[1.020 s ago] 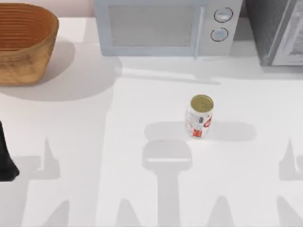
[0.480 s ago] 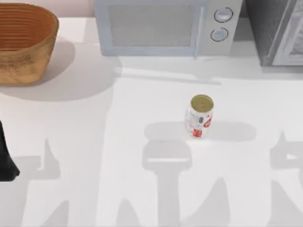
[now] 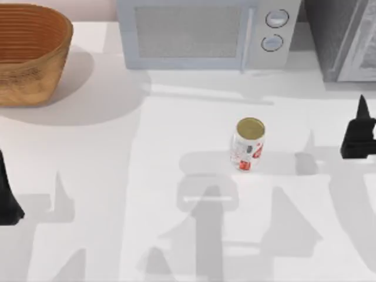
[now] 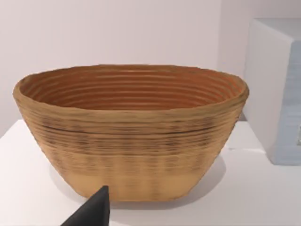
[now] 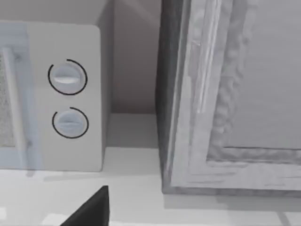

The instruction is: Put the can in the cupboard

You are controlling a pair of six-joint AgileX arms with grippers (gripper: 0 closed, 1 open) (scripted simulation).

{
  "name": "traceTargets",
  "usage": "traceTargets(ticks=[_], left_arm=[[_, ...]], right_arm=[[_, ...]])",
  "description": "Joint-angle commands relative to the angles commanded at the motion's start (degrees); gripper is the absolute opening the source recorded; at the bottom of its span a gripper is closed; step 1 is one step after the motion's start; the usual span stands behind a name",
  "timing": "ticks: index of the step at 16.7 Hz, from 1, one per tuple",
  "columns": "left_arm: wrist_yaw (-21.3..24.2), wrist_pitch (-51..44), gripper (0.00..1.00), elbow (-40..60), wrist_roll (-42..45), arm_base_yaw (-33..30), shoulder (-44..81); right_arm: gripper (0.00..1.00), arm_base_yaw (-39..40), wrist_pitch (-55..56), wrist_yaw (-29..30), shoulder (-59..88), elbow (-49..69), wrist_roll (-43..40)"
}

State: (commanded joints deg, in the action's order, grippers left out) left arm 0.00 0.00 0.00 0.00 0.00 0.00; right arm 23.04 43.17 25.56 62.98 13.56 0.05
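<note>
The right tool (image 3: pixel 357 136), its grip impossible to tell, hangs right of the upright can (image 3: pixel 248 144), approach step, grasping next.

Count on the table, top view: one can (image 3: pixel 249 144), white with red markings and a dull gold top. One cupboard (image 3: pixel 329 35), dark grey and speckled, with one lighter framed door panel. One pale microwave (image 3: pixel 202 32) carrying two round knobs (image 3: pixel 277 18), one above the other. One woven basket (image 3: pixel 29 53). Two dark grippers: left gripper (image 3: pixel 7 197) at the left edge, right gripper (image 3: pixel 358 132) at the right edge.
</note>
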Motion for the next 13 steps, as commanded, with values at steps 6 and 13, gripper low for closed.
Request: traceTargets(ticks=[6,13], left_arm=[[0.0,0.0,1.00,0.0,0.0,0.0,0.0],[0.0,0.0,1.00,0.0,0.0,0.0,0.0]], right_arm=[[1.00,11.4,22.4,11.2,28.4,8.3,0.2],[1.00,22.8,45.3,22.4,57.8,16.8,0.3]])
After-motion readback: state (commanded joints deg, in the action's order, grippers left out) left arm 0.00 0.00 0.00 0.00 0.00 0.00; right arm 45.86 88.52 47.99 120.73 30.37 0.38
